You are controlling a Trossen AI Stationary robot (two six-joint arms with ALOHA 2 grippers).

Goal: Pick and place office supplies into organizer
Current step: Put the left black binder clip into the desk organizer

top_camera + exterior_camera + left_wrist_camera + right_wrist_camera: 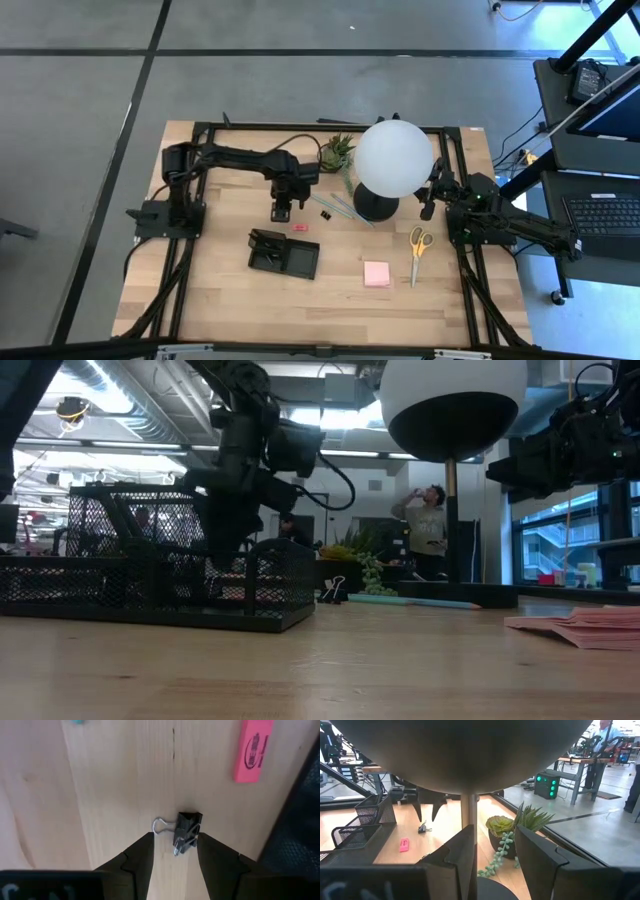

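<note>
A small black binder clip [189,822] with silver wire handles lies on the wooden table, and my left gripper [175,851] hangs over it, pointing down. The gripper is open, and the clip shows in the gap between its fingertips. From the right wrist view these fingers [436,809] end a little above the clip [422,827], so they touch nothing. A pink eraser [254,750] lies beside the clip, next to the black mesh organizer [283,252]. My right gripper [430,195] waits open and level at the table's right, facing the lamp pole [468,815].
The white globe lamp [393,160] and a potted plant [337,152] stand at the back. Pale-green pencils [345,208] and another black clip [333,590] lie by the lamp base. Yellow-handled scissors [418,250] and a pink sticky pad [377,273] lie to the right.
</note>
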